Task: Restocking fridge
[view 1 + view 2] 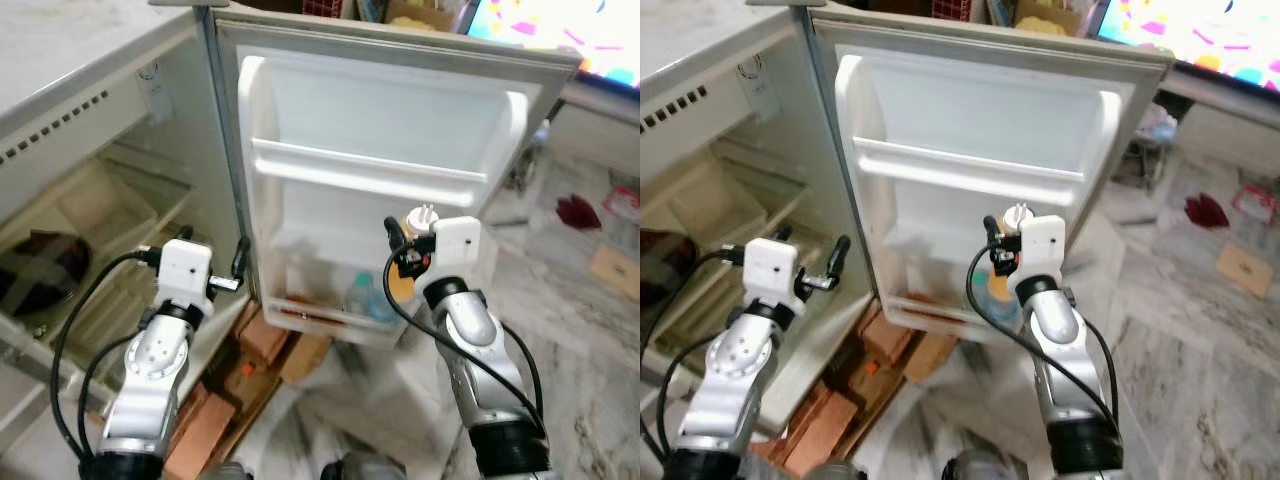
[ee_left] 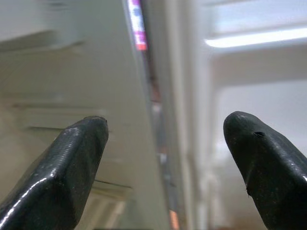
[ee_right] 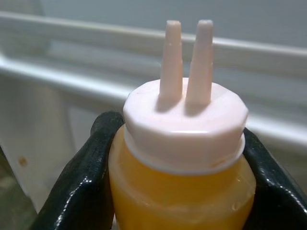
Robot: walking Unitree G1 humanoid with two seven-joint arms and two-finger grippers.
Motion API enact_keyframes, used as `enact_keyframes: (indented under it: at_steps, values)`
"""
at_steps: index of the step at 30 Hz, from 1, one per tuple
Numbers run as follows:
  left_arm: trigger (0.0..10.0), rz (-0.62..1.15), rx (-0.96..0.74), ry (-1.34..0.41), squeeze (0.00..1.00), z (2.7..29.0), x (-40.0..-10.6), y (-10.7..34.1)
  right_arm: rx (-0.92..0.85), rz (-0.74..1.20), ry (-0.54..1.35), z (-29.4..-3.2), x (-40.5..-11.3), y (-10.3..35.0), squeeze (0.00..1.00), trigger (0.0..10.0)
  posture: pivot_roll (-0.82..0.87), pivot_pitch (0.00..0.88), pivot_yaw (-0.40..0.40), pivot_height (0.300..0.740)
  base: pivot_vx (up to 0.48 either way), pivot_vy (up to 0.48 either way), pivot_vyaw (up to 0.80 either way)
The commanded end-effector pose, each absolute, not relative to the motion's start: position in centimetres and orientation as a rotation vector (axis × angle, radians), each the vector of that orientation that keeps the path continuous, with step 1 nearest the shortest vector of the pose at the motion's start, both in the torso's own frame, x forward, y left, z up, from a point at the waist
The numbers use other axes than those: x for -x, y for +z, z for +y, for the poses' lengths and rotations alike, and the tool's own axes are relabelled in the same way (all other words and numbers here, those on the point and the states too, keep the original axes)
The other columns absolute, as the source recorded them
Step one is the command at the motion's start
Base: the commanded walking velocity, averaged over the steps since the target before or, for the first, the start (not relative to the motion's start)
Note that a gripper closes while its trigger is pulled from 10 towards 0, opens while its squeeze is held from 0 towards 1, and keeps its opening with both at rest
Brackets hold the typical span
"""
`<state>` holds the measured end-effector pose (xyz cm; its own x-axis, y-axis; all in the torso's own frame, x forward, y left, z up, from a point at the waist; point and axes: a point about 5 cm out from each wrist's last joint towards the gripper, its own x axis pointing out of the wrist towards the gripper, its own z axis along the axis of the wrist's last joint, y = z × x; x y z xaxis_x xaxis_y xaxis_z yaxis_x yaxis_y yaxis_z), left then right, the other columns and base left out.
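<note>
Right gripper (image 3: 180, 182) clamps yellow twin-nozzle squeeze bottle (image 3: 182, 158) before white fridge door (image 1: 400, 130), unshelved; left gripper (image 2: 165, 163) spread, empty.

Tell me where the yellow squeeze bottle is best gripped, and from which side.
Grip the squeeze bottle on its shoulder just under the wide white cap, fingers on opposite sides, as the right tool does. The overhanging cap probably blocks slipping; the twin nozzles stay clear.

yellow bottle (image 3: 182, 191) cut off below; door-shelf contents (image 1: 365, 300) blurred.
</note>
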<state>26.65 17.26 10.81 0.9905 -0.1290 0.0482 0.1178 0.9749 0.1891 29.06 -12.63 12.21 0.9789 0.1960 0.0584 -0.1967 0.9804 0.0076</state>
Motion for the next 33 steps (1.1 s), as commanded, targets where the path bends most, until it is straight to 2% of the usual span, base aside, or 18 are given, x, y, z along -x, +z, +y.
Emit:
enact_keyframes:
  at_steps: [1,9,23,33]
  values:
    - [10.0,-0.043,-0.188,-0.099,0.00,17.8,-26.5,10.6,-0.015,-0.063,0.222,-12.0,-29.0,12.4,0.00,10.0,0.05,0.075,-0.059,0.740,0.000,0.000,0.00]
    - [10.0,-0.014,-0.219,-0.013,0.00,19.0,-25.0,10.2,-0.014,-0.051,0.228,-12.2,-28.8,12.2,0.00,10.0,0.05,0.081,-0.057,0.740,0.000,0.000,0.00]
    - [10.0,0.019,-0.225,-0.007,0.00,19.4,-23.5,9.9,-0.039,0.009,0.275,-11.6,-27.2,10.9,0.00,10.0,0.06,0.096,-0.054,0.740,0.000,0.000,0.00]
    - [10.0,0.009,-0.247,0.007,0.00,19.4,-23.6,10.0,-0.018,0.006,0.295,-11.4,-27.2,10.8,0.00,10.0,0.06,0.107,-0.054,0.681,0.000,0.000,0.00]
